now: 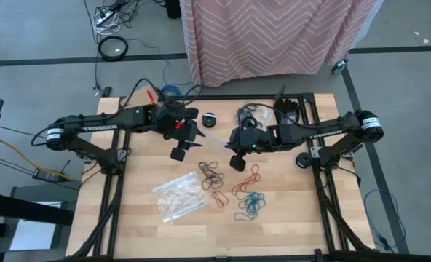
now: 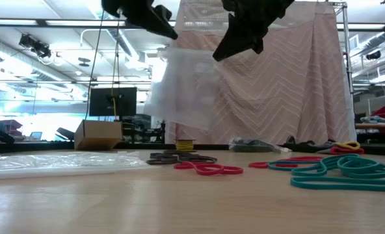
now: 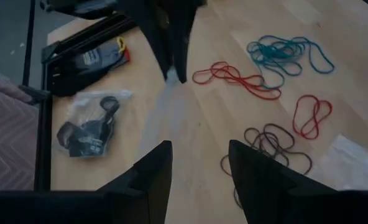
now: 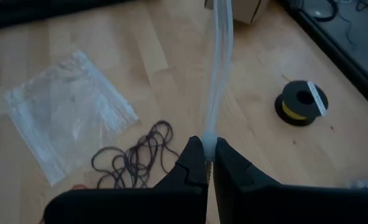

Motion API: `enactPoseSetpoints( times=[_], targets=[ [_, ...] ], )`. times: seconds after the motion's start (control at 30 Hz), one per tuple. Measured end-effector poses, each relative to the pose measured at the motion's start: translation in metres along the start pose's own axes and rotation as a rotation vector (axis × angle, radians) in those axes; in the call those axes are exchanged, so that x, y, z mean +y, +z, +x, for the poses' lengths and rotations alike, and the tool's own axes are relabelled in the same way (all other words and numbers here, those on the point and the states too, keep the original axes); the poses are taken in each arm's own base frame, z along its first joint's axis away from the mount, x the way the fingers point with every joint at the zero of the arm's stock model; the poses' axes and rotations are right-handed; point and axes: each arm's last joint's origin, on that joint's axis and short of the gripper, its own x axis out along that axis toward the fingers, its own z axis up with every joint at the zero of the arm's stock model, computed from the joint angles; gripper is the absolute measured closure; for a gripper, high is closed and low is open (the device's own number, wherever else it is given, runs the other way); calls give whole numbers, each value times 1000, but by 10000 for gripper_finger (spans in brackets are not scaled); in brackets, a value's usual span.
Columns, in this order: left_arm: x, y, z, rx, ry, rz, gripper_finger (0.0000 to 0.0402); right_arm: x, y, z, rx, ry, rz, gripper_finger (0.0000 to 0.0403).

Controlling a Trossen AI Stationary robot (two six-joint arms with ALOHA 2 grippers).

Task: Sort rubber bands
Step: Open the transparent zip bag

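Rubber bands lie loose on the wooden table: dark ones (image 1: 210, 175), red ones (image 1: 244, 178) and teal ones (image 1: 250, 206). My right gripper (image 4: 209, 146) is above them, shut on a clear plastic bag (image 2: 179, 84) that hangs in the air between the two arms. My left gripper (image 3: 199, 162) faces it from the table's left, open. A second clear bag (image 1: 179, 196) lies flat on the table. My right gripper pinches an edge of the clear bag (image 4: 210, 127) between its two fingers, which slant down from the table's right. The bag is lifted clear of the table and stretches from the fingers toward my left gripper. Whether my left gripper touches the bag, I cannot tell.
A small black round disc (image 1: 210, 118) lies at the far middle. A clear bag with black things in it (image 3: 87, 127) lies at the far right. Black frame rails (image 1: 113, 196) run along the table's left and right edges. Bare wood shows at the near edge.
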Motion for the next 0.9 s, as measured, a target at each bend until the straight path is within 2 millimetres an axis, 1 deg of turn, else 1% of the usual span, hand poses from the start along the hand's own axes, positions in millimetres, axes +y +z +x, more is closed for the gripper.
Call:
enactPoseSetpoints(
  times=[0.2,0.33,0.9],
  targets=[
    [1,-3,5,44,21,21,249,-1,5,-1,-32,17,15,401],
    [1,1,5,17,41,43,254,-1,4,0,-27,26,27,401],
    [4,2,7,16,82,77,255,0,4,0,-24,45,34,401]
  ],
)
